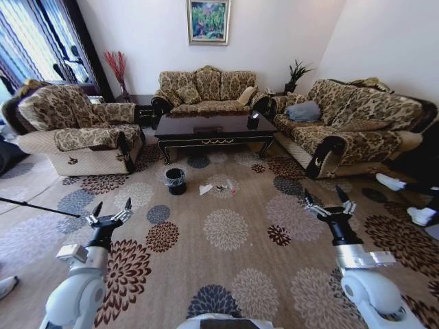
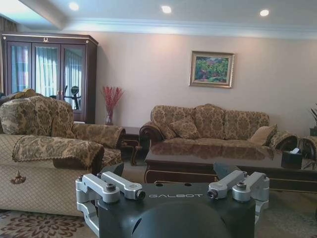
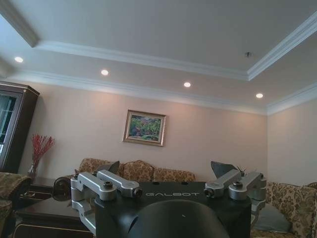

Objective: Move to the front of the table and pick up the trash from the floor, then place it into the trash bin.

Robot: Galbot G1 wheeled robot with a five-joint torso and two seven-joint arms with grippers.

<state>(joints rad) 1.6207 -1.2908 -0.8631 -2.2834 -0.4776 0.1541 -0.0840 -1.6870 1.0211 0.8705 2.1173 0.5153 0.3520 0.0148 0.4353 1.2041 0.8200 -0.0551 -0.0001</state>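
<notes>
The dark glossy table stands in the middle of the room between the sofas, and it also crosses the left wrist view. On the carpet in front of it lies the trash: a folded white paper scrap, a tiny dark wrapper and a red-capped tube. The small black trash bin with its plastic liner stands left of the paper. My left gripper and my right gripper are both held up, open and empty, well short of the trash.
Patterned sofas stand left, behind and right of the table. A black tissue box sits on the table. A person's feet rest at the right edge. A thin dark rod crosses the floor at left.
</notes>
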